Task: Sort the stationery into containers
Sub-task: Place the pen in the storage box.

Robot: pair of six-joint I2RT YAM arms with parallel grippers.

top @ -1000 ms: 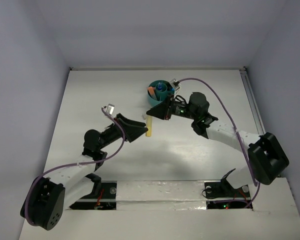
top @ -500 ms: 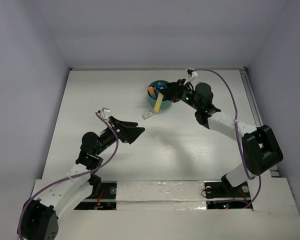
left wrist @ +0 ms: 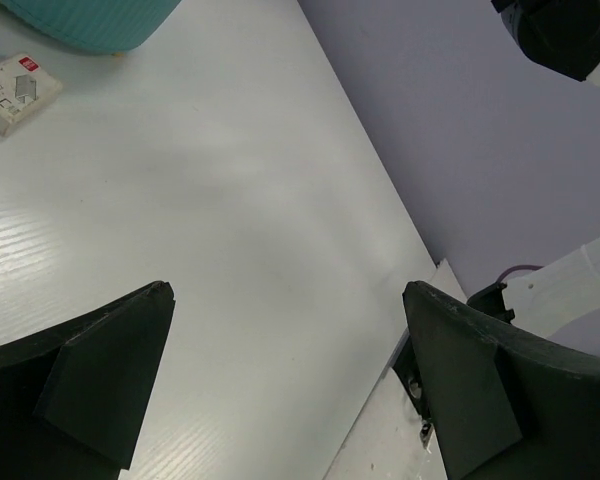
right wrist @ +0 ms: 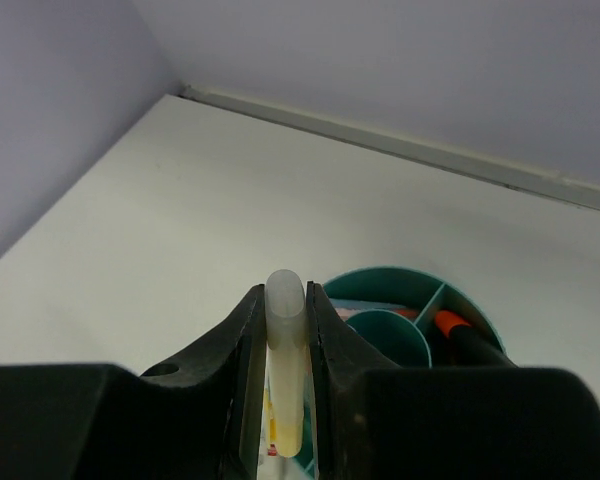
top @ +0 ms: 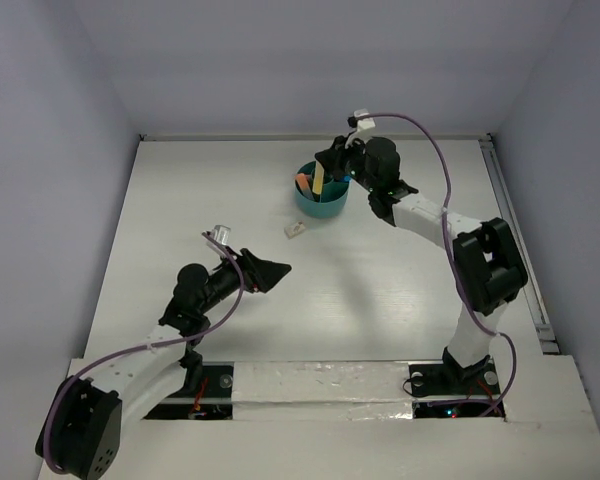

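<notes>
Top external view: the right arm reaches to the far centre of the white counter (top: 180, 200). The right tool (top: 327, 168) hangs at the round teal plastic organizer (top: 325, 210). This tool is clamped on a pale yellow cylindrical stick (top: 319, 183), which overlaps the organizer's middle in this view. Whether the stick's lower end has entered a cell cannot be told. An orange item (top: 302, 184) stands in the outer ring at the organizer's left side. A small white rectangular box (top: 294, 230) lies flat on the counter, just near-left of the organizer and apart from it. The left tool (top: 277, 268) is held above bare counter, nearer than the box and well apart from the organizer.

Right wrist view: both fingers (right wrist: 242, 340) of the right tool (right wrist: 285, 300) press the stick (right wrist: 286, 400) from either side. The stick's rounded end shows at the fingertips, and the rest runs down the gap between them. Beyond the stick, the organizer (right wrist: 380, 275) shows a round central cell and a divided outer ring. A black pen with an orange cap (right wrist: 458, 333) leans in a ring cell to the right of the central cell.

Left wrist view: the left tool (left wrist: 285, 290) has its jaws wide apart, with only counter (left wrist: 240, 200) between them. The box (left wrist: 15, 92) lies at the far left. The organizer's ribbed wall (left wrist: 90, 20) shows just beyond it.
</notes>
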